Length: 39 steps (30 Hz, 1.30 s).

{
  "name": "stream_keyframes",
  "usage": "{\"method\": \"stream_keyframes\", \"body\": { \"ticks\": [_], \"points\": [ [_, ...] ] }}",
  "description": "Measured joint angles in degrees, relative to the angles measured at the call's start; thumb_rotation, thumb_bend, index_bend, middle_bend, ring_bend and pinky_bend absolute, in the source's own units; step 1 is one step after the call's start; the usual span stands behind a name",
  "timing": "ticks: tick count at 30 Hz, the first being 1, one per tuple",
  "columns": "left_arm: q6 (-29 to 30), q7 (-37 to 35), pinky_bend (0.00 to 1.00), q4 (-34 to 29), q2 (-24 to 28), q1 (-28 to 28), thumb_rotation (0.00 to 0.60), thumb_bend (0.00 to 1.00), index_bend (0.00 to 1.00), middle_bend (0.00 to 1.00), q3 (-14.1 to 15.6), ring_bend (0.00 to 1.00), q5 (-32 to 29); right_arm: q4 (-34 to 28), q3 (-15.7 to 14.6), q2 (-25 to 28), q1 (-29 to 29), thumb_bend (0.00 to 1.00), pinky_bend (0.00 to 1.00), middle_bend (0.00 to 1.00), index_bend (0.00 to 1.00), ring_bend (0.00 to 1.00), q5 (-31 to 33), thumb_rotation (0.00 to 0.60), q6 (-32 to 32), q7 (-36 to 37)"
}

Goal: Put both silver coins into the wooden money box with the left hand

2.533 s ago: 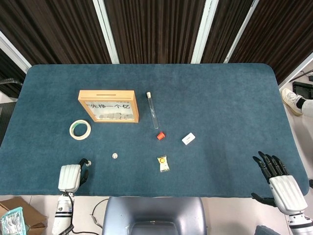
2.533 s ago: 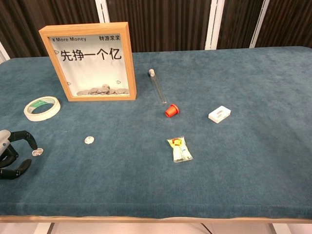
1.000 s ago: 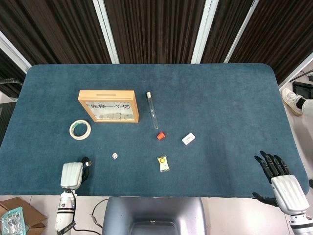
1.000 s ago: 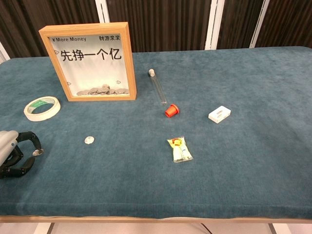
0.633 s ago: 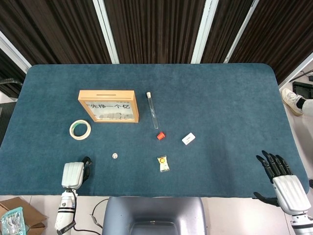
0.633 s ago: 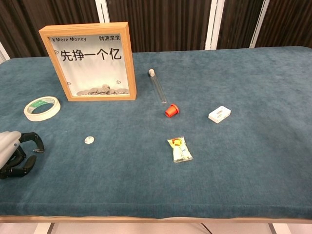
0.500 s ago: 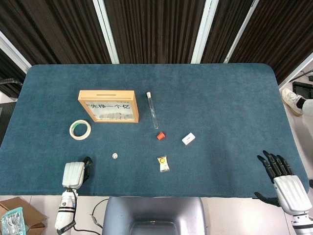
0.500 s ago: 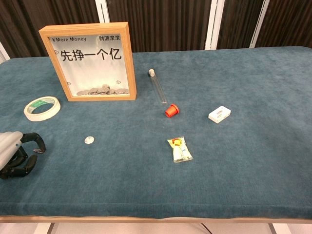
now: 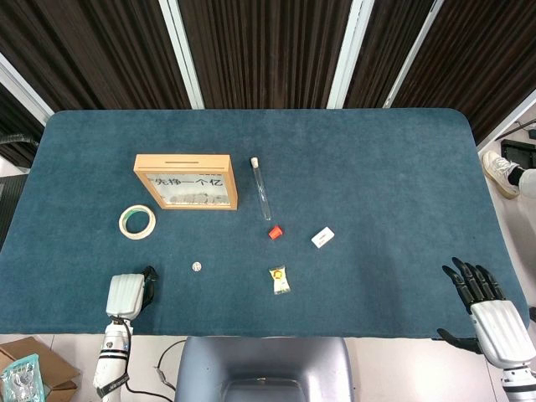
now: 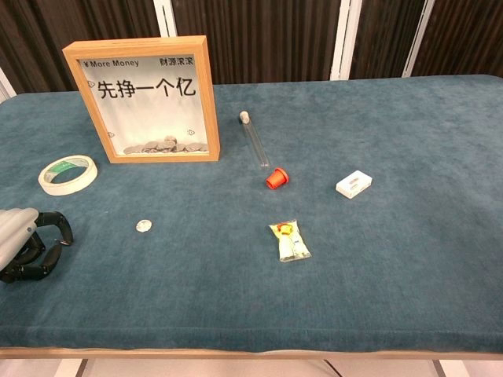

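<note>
At the near left edge of the surface, the left hand [image 10: 27, 245] has curled in over the coin that lay beside it; whether it pinches that coin I cannot tell. A second silver coin [image 10: 143, 226] lies untouched, well short of the wooden money box [image 10: 145, 98].

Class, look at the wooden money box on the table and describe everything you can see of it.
The wooden money box is a light wood frame with a clear front, standing upright on the blue table at its far left. A coin slot runs along its top edge in the head view. Black characters and "More Money" are printed on the front, and a heap of silver coins lies inside at the bottom. Neither hand touches it; a roll of tape lies apart, nearer the front.
</note>
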Motion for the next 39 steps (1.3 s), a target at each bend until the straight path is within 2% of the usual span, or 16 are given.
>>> {"method": "stream_keyframes", "body": {
  "ticks": [25, 39],
  "points": [
    [2.4, -4.3, 1.0, 3.5, -1.3, -0.8, 0.6, 0.38, 0.57, 1.0, -0.5, 1.0, 1.6, -0.3, 0.1, 0.2, 0.1, 0.1, 0.0, 0.0, 0.0, 0.0, 0.2, 0.6, -0.3, 0.2],
    [4.1, -4.5, 1.0, 3.2, -0.9, -0.9, 0.6, 0.39, 0.58, 1.0, -0.4, 1.0, 2.5, -0.4, 0.1, 0.2, 0.1, 0.1, 0.0, 0.0, 0.0, 0.0, 0.2, 0.6, -0.6, -0.1]
  ]
}}
